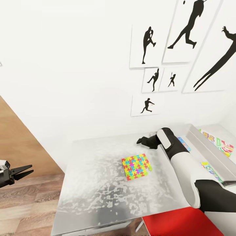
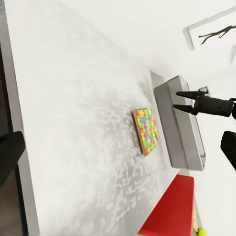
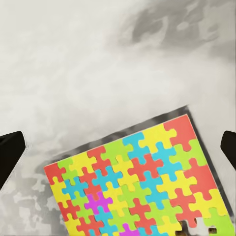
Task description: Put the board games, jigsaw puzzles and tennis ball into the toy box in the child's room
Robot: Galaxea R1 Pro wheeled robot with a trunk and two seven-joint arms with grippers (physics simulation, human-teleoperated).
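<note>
Flat square jigsaw puzzle of bright yellow, blue, red and green interlocking pieces [image 1: 136, 167] lies flat on the light grey mottled table top [image 1: 95, 183], roughly mid-table, nothing touching it; the right wrist view looks straight down on it [image 3: 142, 184] with one corner showing a gap in the pieces. Light grey rectangular toy box with rounded rim [image 1: 209, 154] sits beside it toward the robot's right, apart from the puzzle; colourful flat boxes show inside it [image 1: 219, 143]. Right gripper [image 1: 140, 141], black, on a white-and-black arm, hovers above the table between puzzle and wall; the left wrist view shows its two fingers spread apart [image 2: 183, 100], holding nothing, near the toy box rim [image 2: 184, 123]. Left gripper [image 1: 29, 170] hangs off the table's left edge over wood-plank floor [image 1: 26, 203], fingers parted, empty. Small yellow-green tennis ball [image 2: 201, 232] shows at the frame edge past a red flat surface [image 2: 169, 209]. White wall carries black baseball-player silhouette pictures [image 1: 170, 55].
</note>
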